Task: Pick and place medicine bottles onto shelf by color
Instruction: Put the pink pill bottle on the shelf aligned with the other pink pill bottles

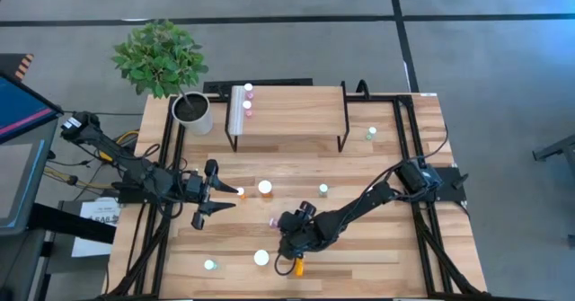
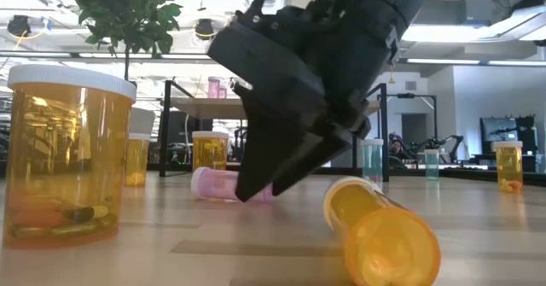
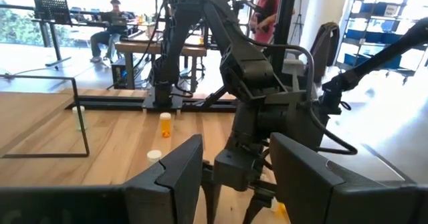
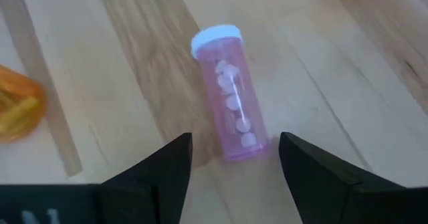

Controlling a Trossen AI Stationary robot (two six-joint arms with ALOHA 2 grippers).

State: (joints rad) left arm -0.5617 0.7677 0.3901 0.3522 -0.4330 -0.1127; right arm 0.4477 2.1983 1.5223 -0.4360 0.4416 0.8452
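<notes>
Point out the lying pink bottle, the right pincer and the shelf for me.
pink bottle (image 4: 232,103), right wrist view, middle of its body.
right pincer (image 4: 234,167), right wrist view, midway between its open fingertips.
shelf (image 1: 292,112), high view, bare wood top.

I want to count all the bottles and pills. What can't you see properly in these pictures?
- Pink bottle: low view, right gripper covers most of it.
- Shelf bottles: high view, too small to count surely.
- Lying orange bottle: low view, near end blurred, contents unreadable.
- Big orange bottle: low view, cut off by the edge.
- Left gripper: left wrist view, fingertips cut off by the edge.
</notes>
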